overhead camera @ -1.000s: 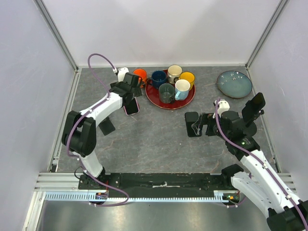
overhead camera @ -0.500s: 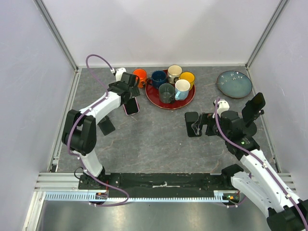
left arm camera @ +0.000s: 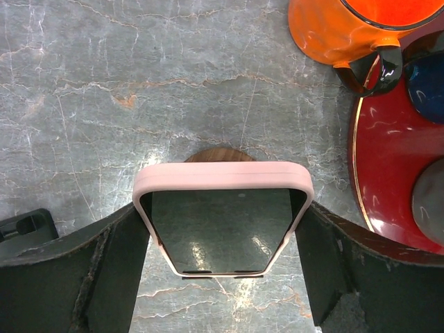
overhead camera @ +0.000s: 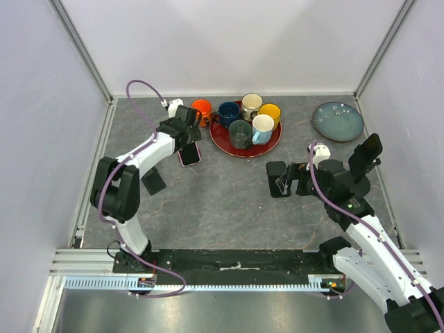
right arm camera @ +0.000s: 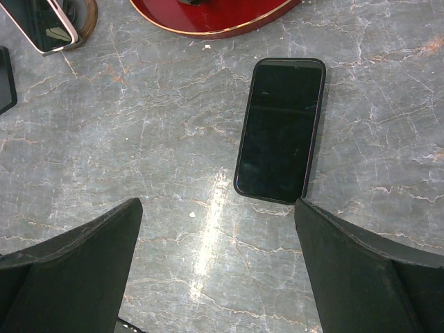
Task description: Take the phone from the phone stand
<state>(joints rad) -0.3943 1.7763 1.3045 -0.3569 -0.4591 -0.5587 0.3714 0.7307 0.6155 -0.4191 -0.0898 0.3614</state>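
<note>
Pink-cased phone is propped on its stand at the left rear of the desk, just left of the red tray of mugs. Top view: left hand is over the phone, one finger down each side. This view is too coarse to confirm contact, and the arm covers the stand. Right hand hovers well apart, above a black phone lying flat; judged not needed for this step. Left wrist view: phone rests screen-up against a round wooden stand, of which only a sliver shows behind the far edge. Fingers sit against both long edges of the case with no gap visible, so I read the hand as clamped on the phone. Judgement: lift along the phone's own slope, up and out of the cradle, not sideways, or a lip may catch and drag the stand. Keep clear of the orange mug near the far right. Hidden: the stand's cradle and the phone's underside. Whether the stand is fixed to the desk: cannot tell. Right wrist view: fingers spread wide with nothing between them, black phone on the desk below. Pink phone and stand are cut off at the upper left corner. Dark object at the left edge: not identifiable.
</note>
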